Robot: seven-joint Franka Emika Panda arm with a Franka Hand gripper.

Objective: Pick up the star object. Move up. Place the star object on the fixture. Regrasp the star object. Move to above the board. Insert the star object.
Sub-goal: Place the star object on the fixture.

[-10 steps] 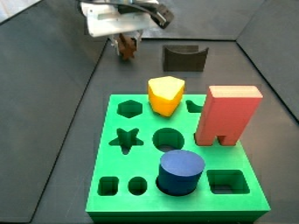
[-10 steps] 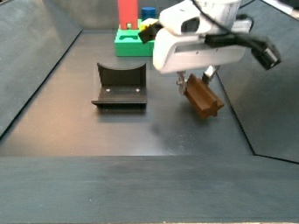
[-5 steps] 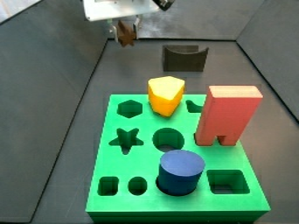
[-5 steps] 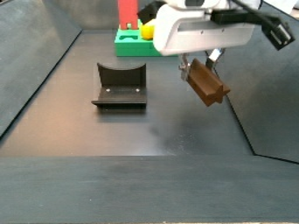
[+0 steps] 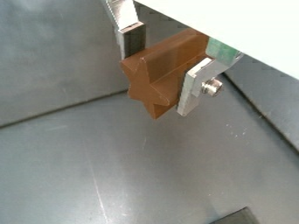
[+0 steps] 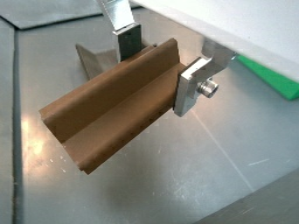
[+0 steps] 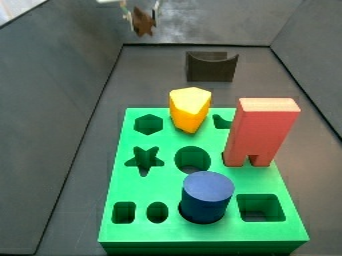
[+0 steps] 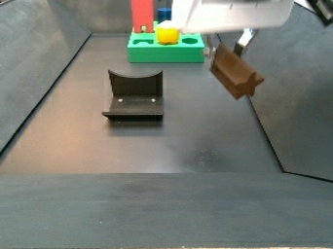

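The end effector (image 8: 229,44) hangs high above the dark floor, mostly cut off by the frame edge in both side views, with its two silver fingers (image 5: 200,85) closed onto the star object (image 8: 236,74), which is lifted clear of the floor. In both wrist views the star object (image 6: 112,105) shows as a long brown, wood-coloured bar with ridged sides, clamped near one end between the dark pads; its long axis runs crosswise to the fingers and tilts downward away from them. In a side view it appears only as a small brown shape (image 7: 142,21) at the far edge of the floor. The fixture (image 8: 132,95), a dark block with a curved notch, stands on the floor beside and below the held piece, apart from it. The green board (image 7: 201,180) lies toward the opposite end of the floor, carrying a yellow block (image 7: 190,108), a red block (image 7: 261,131) and a blue cylinder (image 7: 206,196); its star-shaped hole (image 7: 146,159) is open.
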